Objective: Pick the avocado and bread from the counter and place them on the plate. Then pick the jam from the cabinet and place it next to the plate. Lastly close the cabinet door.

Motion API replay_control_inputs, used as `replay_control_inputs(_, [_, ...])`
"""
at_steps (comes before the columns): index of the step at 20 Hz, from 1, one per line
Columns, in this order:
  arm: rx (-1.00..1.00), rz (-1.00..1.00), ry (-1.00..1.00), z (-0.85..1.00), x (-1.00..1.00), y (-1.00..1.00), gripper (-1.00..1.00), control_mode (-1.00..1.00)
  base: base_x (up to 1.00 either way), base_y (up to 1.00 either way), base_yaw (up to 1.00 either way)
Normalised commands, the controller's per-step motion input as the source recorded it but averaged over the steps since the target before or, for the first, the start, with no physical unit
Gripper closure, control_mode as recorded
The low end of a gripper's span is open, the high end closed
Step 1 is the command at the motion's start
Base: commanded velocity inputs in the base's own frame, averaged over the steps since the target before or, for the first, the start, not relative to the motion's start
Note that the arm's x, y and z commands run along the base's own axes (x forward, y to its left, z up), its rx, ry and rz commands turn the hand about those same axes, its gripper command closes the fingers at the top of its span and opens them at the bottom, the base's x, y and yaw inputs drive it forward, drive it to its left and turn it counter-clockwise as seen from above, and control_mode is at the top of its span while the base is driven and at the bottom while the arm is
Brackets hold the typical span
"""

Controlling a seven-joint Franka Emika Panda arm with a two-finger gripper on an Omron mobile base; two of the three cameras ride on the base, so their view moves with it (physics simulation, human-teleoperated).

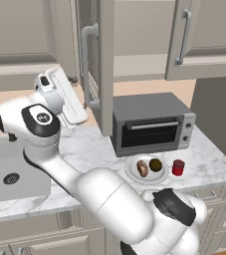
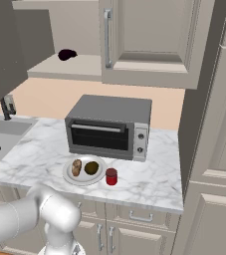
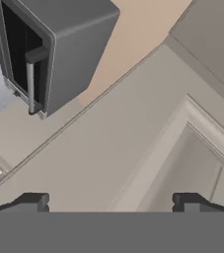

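In the hand view the two dark fingertips [image 3: 34, 201] rise at the lower edge, wide apart, with nothing between them. Just behind them is a beige panelled surface, most likely the cabinet door [image 1: 100, 64]. The toaster oven [image 3: 49, 44] sits in the upper left of that frame.

In the left base view the gripper [image 1: 67, 97] is at the left of centre, close to the open door and its bar handle [image 1: 87, 64]. I judge it is there in order to push the door shut.

The plate [image 1: 132, 172] lies on the counter [image 1: 211, 164] at lower centre and carries the bread [image 1: 143, 168] and the avocado [image 1: 156, 165]. The jam [image 1: 178, 167] stands just right of the plate, as the task asks. Only the closing seems left.
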Motion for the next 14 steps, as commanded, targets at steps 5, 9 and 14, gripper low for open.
replay_control_inputs(5, [0.09,0.0,0.0,0.3,0.01,-0.49,-1.0,-1.0,0.0,0.0,0.0])
replay_control_inputs(9, [0.11,0.0,0.0,0.28,0.1,-0.56,-1.0,-1.0,0.0,0.0,0.0])
replay_control_inputs(14, [0.15,0.04,0.0,0.19,0.27,-0.66,-1.0,-1.0,0.0,0.0,0.0])
